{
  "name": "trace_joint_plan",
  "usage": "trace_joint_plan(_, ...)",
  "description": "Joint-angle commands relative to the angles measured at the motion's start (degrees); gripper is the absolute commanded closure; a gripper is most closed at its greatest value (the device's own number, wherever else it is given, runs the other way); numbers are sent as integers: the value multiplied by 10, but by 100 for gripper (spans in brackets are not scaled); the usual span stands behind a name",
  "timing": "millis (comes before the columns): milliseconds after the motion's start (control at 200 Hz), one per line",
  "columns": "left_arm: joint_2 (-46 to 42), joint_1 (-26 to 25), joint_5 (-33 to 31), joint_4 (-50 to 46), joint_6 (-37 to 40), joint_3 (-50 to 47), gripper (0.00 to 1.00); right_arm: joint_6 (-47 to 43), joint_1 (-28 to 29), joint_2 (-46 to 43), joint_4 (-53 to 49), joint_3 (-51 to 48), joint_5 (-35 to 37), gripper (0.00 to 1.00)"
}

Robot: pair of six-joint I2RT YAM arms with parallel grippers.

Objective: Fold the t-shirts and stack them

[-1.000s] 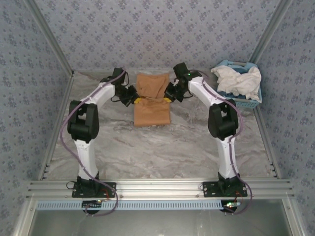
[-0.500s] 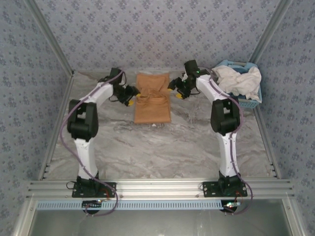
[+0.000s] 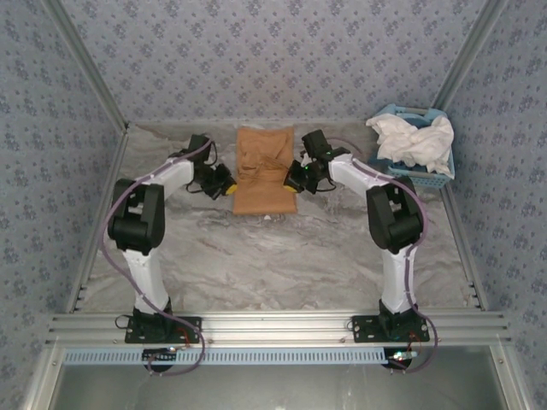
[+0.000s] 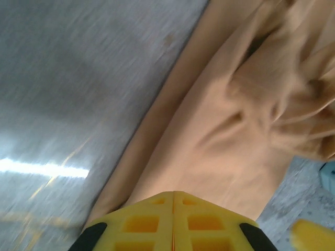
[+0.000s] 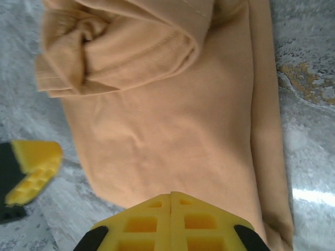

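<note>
— Entry one, tan-orange t-shirt (image 3: 265, 171)?
— Soft matt cloth, creased, with a stitched hem.
— Table (image 3: 256, 256)?
— Grey marbled sheet, smooth, glossy where light hits it.
— Remainder?
— My fingers (image 4: 141, 225): yellow matt plastic, pocketed. Basket (image 3: 427, 179): light blue plastic. White t-shirt (image 3: 414, 143): crumpled cloth.

The tan-orange t-shirt (image 3: 265, 171) at the far middle looked plain. At far right, the white t-shirt (image 3: 410, 141) lay in a light blue lattice basket (image 3: 430, 178). The table (image 3: 282, 256) was marbled grey and white. The walls (image 3: 273, 60) were blue-grey with a small floral print. The left gripper (image 3: 229, 184) and right gripper (image 3: 292, 183) were yellow-tipped.
</note>
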Motion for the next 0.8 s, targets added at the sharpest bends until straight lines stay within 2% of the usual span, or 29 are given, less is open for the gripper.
trace_joint_plan(0, 31, -2, -16, -74, 24, 61, 94, 10, -3, 22, -11, 20, -3, 90)
trace_joint_plan(95, 20, -2, -40, -138, 44, 56, 82, 5, -1, -15, -20, -22, 14, 79)
trace_joint_plan(230, -31, -5, -31, -147, 45, -29, 65, 6, 2, -72, -4, -101, 28, 64)
trace_joint_plan(435, -77, -24, 10, -61, -21, -123, 47, -5, 22, -57, -10, -119, 15, 47)
trace_joint_plan(799, -29, -51, 27, 30, -98, -111, 45, 1, 21, -14, -61, -85, 34, 45)
